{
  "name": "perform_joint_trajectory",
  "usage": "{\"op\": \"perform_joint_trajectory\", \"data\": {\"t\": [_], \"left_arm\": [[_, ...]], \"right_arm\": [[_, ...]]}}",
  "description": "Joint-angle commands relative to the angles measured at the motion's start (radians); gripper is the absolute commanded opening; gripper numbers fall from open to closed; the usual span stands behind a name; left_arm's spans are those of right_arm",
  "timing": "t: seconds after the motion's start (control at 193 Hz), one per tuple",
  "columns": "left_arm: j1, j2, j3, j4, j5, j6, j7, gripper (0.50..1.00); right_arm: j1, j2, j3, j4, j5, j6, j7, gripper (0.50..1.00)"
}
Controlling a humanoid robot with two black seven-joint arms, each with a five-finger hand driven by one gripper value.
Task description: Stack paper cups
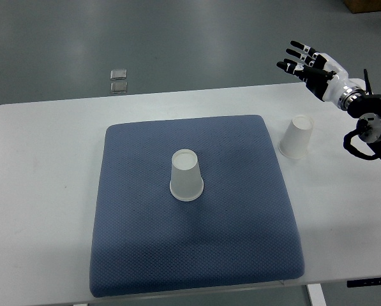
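Note:
A white paper cup (186, 176) stands upside down near the middle of the blue mat (139, 242). A second white paper cup (297, 136), also upside down, rests on the white table just off the mat's right edge. My right hand (303, 58) hovers above and behind that second cup, well clear of it, with its fingers spread and nothing in them. The right arm enters from the picture's right edge. The left arm does not show.
The white table (43, 191) carries the mat; its far edge runs behind the cups and its near edge is at the bottom. Two small square metal plates (119, 80) lie on the grey floor beyond the table.

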Motion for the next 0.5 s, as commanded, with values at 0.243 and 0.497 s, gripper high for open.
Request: {"op": "perform_joint_trajectory", "data": {"t": [0.243,0.497], "left_arm": [[0.005,0.0,-0.002,-0.002,0.002,0.001,0.005,1.0],[0.008,0.0,-0.002,-0.004,0.002,-0.006,0.005,1.0]], "right_arm": [[-0.001,-0.014,0.0,0.0,0.0,0.003,-0.002,0.921],[0.0,-0.034,0.0,0.0,0.0,0.006,0.0,0.921]]}}
